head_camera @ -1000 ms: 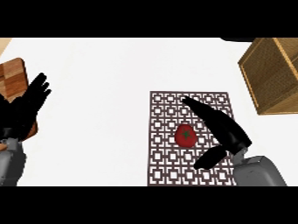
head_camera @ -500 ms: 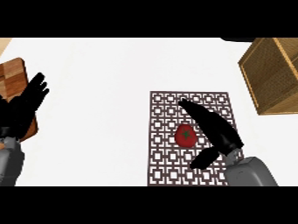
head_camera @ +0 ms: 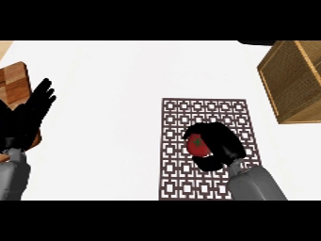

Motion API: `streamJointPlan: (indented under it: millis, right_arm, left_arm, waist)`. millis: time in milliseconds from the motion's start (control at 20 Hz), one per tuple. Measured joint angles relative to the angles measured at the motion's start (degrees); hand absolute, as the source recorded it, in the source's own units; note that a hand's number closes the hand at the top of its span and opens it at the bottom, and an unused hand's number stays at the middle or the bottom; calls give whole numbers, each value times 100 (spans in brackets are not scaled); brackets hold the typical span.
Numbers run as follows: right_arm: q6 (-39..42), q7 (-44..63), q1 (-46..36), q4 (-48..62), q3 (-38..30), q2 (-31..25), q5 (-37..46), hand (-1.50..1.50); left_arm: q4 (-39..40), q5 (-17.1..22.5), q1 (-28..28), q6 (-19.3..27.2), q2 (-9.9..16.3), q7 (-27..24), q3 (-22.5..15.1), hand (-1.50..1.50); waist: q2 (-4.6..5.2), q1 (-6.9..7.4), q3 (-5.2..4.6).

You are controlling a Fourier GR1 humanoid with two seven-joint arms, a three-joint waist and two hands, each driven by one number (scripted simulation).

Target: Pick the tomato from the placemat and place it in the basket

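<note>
The right hand point(head_camera: 217, 143) was down on the brown lattice-patterned rectangular placemat point(head_camera: 204, 110), its black fingers curled over and round the small red round tomato point(head_camera: 196, 145), which sat near the middle of that placemat and showed only at the hand's left side. That looked to me like the grasp step: the tomato was in the hand but apparently not yet lifted off the mat. The light wooden open-topped basket point(head_camera: 288, 89) stood beyond the placemat's far right corner, well apart from the tomato. The next move, I judged, called for a lift clear of the mat, then a carry away and to the right over the basket's near wall. Left of the placemat, the left hand point(head_camera: 20, 117) rested open, fingers up, over a reddish-brown wooden board point(head_camera: 3, 82).
</note>
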Motion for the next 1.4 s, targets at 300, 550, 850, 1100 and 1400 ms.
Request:
streamJointPlan:
  millis: [300, 550, 850, 1100, 1400]
  right_arm:
    - [-299, -345, -77, 367, -20, 86, 325, 150]
    - [-147, -381, 883, -626, 511, -123, 505, 150]
    - [-492, -935, 3011, -2291, 1234, -1216, 722, 150]
    - [-744, -1309, 4304, -3361, 1370, -1720, 270, 150]
    - [-1067, -2021, 5343, -4760, 1525, -1824, -792, 150]
  left_arm:
    - [89, -77, -23, -8, -51, -44, 40, 0]
    - [-25, -87, 159, 0, -93, -82, 56, 0]
    - [-148, -34, 278, -50, -2, -29, 148, 0]
    - [-138, -38, 188, -29, -33, 19, 139, 0]
    - [-87, -6, 208, -57, -16, -1, 189, 0]
  waist:
    - [-40, -6, -21]
    - [-60, -84, -19]
    - [-63, -174, -9]
    - [-31, -161, -2]
    - [-30, -192, 2]
